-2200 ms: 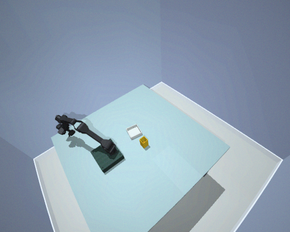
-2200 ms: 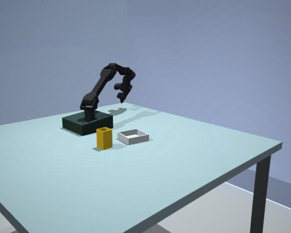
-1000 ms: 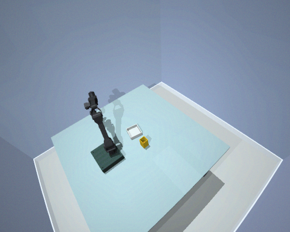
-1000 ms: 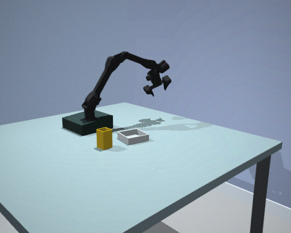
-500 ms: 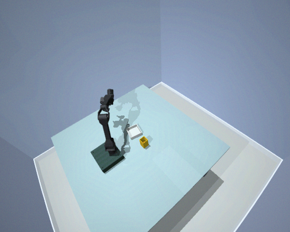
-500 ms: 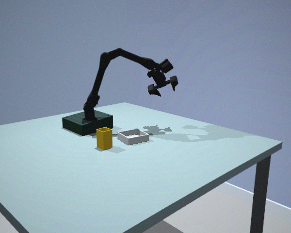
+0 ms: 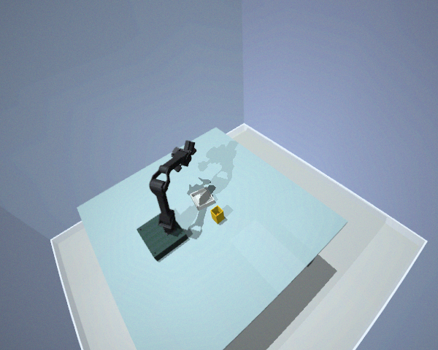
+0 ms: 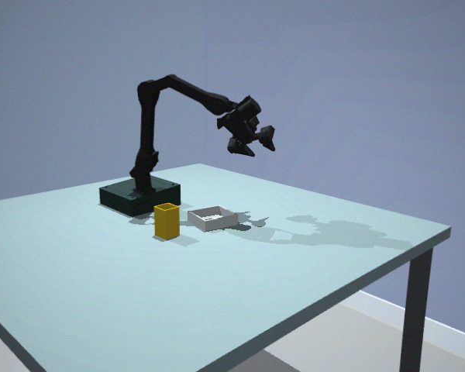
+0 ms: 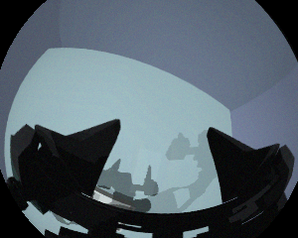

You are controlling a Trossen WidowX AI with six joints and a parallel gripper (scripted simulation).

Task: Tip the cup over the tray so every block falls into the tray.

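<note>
The yellow square cup (image 7: 217,215) (image 8: 167,222) stands upright on the table, open end up. Its inside is dark and small, and I cannot make out the blocks. The shallow white tray (image 7: 206,206) (image 8: 222,224) lies flat close beside the cup, with a shadow across it. A bit of the tray (image 9: 105,198) shows low in the wrist view, mostly hidden by the gripper body. My gripper (image 8: 263,153) (image 9: 165,127) is open and empty. It hangs high above the table, beyond the tray from the cup, with its fingers angled down and outward.
The arm's dark green base block (image 7: 160,237) (image 8: 154,201) stands near the tray and cup. The pale blue table (image 7: 196,286) (image 8: 124,288) bears shadows of the arm, running past the tray. Walls rise behind the table's far edges.
</note>
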